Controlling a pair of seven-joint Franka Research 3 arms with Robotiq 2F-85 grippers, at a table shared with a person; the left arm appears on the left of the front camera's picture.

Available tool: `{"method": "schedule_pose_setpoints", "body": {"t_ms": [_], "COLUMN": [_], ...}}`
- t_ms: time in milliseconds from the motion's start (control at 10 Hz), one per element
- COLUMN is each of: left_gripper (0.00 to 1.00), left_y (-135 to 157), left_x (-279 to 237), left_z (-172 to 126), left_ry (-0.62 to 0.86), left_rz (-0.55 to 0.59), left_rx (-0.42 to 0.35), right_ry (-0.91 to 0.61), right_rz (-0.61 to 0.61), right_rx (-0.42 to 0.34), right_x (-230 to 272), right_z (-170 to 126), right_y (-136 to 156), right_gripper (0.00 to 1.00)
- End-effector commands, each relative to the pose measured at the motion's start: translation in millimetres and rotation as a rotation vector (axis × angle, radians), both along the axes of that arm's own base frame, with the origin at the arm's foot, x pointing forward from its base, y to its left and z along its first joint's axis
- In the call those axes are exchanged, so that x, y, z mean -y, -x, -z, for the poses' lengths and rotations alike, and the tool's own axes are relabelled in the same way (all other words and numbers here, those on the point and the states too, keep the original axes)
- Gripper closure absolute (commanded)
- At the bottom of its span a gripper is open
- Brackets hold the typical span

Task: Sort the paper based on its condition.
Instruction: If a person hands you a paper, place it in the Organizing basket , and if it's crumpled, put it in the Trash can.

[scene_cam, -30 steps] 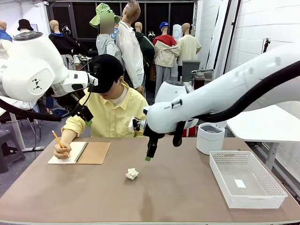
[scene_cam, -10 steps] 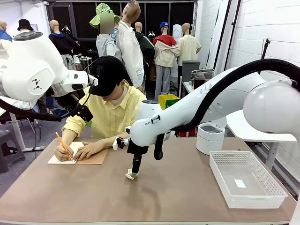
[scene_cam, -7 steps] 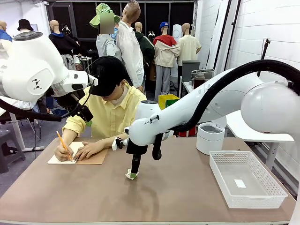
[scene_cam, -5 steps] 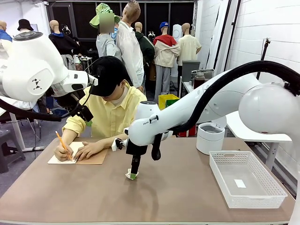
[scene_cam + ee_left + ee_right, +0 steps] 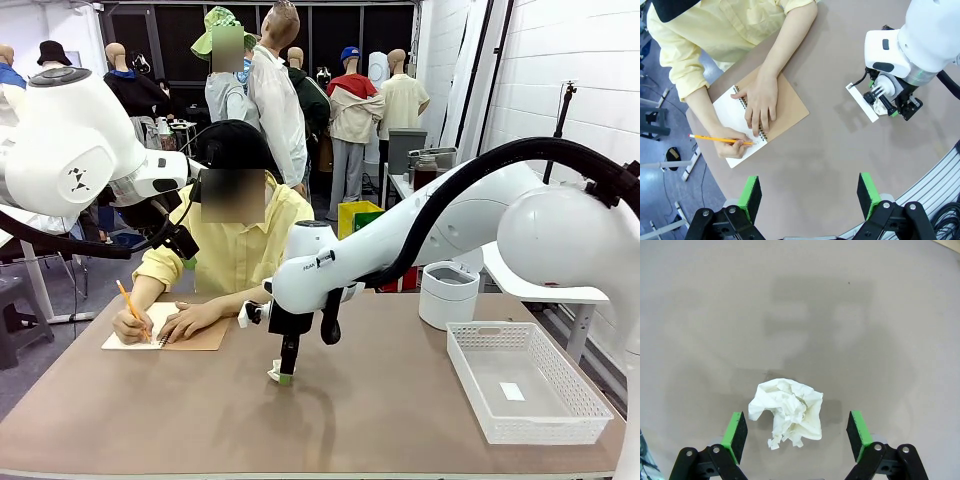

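A crumpled ball of white paper lies on the brown table. My right gripper stands open over it, with one green pad on each side and a gap between each pad and the paper. In the front view the right gripper points straight down at mid-table, its tip almost on the surface, and the paper peeks out at its left. My left gripper is open and holds nothing, high above the table's left part.
A person at the far left writes with a pencil in a brown-covered spiral notebook, the other hand flat on it. A white mesh basket holding a small white tag stands at the right, with a white round bin behind it.
My right arm has swung left and down from mid-air to the crumpled paper and has sunk a little more in the last second. The person's free hand has come onto the notebook.
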State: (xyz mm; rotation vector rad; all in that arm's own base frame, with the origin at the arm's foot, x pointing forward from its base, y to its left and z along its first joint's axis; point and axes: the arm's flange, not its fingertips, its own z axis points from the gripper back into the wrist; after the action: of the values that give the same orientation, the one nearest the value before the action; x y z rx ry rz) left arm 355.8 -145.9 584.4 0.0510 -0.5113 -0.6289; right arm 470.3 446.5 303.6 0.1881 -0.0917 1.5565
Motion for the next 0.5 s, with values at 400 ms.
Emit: {"method": "schedule_pose_setpoints", "body": {"t_ms": [400], "left_gripper": [0.0], "left_y": [-0.2], "left_x": [-1.3], "left_z": [-0.8], "left_ry": [0.004], "left_rz": [-0.002], "left_rx": [0.004], "right_ry": [0.043], "right_rz": [0.027], "right_rx": [-0.023], "right_x": [-9.8], "right_z": [-2.4], "right_y": [-7.1], "right_gripper": [0.39]}}
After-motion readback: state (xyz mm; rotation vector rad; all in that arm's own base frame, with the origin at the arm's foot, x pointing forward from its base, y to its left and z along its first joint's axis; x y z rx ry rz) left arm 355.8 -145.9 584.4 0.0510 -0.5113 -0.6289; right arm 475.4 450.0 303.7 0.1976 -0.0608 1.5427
